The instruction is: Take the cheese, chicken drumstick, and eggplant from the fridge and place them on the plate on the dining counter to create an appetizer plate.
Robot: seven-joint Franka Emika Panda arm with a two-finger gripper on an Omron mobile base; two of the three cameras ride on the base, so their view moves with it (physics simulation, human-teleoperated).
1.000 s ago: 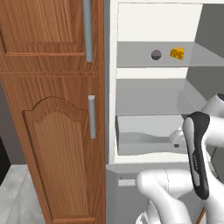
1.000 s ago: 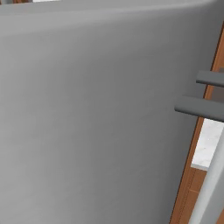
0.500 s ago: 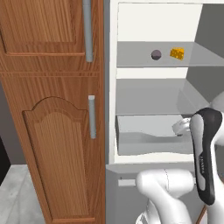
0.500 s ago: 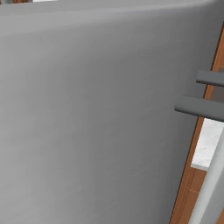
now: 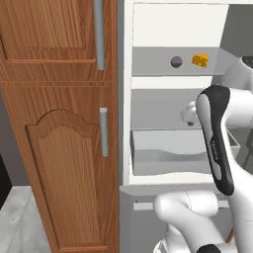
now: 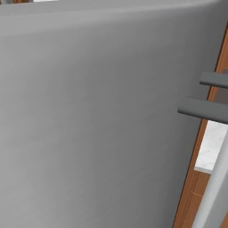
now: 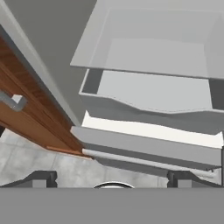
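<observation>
Arm's swung further left and higher across the open fridge (image 5: 173,148) lately; glossy white shell, dark band. Holey cheese (image 5: 199,60) sits on the far upper shelf beside a dull round eggplant (image 5: 176,62). Hand view: gripper (image 7: 112,179) fingertips stand wide apart over the wavy-fronted drawer (image 7: 153,100).

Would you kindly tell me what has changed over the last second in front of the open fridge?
The arm's dark-banded forearm has swung left and risen in the left base view. Nothing was taken hold of or let go. The cheese and the dark round item beside it stayed on the fridge shelf; the wooden cupboard is unchanged.
</observation>
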